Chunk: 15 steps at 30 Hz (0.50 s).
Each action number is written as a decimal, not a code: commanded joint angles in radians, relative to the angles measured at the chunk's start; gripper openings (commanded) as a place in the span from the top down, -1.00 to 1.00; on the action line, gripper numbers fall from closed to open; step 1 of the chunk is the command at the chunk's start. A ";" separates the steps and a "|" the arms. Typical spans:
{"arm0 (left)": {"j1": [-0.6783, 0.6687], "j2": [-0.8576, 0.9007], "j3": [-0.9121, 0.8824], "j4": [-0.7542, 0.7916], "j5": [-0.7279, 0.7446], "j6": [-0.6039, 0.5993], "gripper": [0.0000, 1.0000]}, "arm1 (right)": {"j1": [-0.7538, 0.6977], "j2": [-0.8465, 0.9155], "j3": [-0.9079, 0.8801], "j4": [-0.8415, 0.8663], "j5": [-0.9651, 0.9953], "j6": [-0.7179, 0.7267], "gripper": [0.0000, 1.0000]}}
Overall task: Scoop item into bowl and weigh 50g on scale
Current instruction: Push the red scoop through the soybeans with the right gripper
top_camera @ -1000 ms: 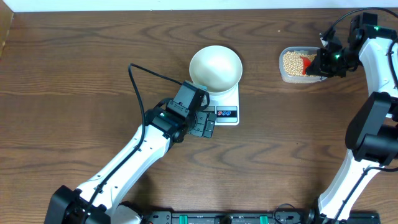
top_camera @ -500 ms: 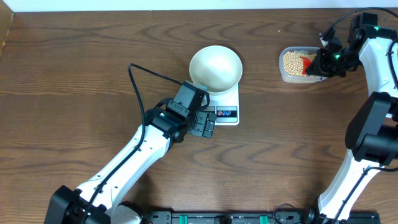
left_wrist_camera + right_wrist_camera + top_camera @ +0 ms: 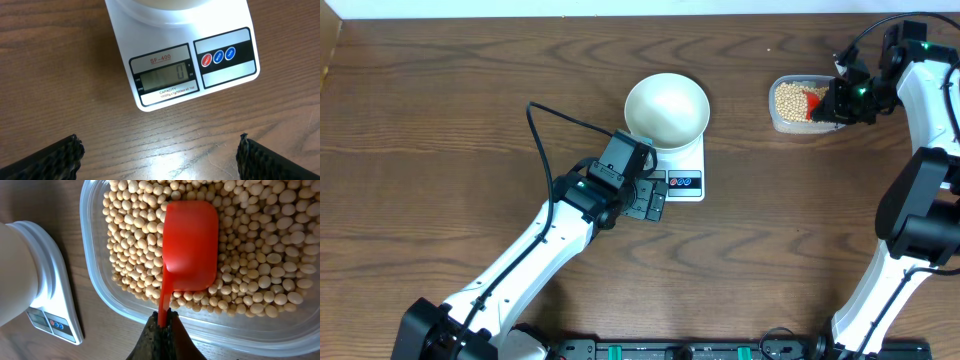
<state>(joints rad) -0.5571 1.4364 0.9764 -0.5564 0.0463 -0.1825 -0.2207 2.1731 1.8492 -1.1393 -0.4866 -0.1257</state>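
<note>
Nothing moved: bowl (image 3: 666, 108) (on scale (image 3: 686, 182)) empty; tub (image 3: 92, 255) holds beans (image 3: 135, 255), scoop (image 3: 192, 245).

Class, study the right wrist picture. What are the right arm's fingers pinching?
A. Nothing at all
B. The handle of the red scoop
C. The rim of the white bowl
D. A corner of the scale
B: the right fingers are shut on the thin handle of the red scoop, whose cup lies on the beans in the clear tub.
</note>
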 commanded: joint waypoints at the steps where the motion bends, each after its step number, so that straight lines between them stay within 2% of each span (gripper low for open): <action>1: 0.002 -0.008 -0.008 0.001 -0.013 0.005 -1.00 | 0.003 0.039 -0.014 -0.016 -0.021 -0.014 0.98; 15: 0.002 -0.008 -0.008 0.001 -0.013 0.005 -1.00 | -0.010 0.039 -0.098 0.055 -0.075 -0.010 0.98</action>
<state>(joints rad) -0.5571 1.4364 0.9764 -0.5560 0.0463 -0.1825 -0.2264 2.1738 1.7985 -1.0863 -0.5243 -0.1329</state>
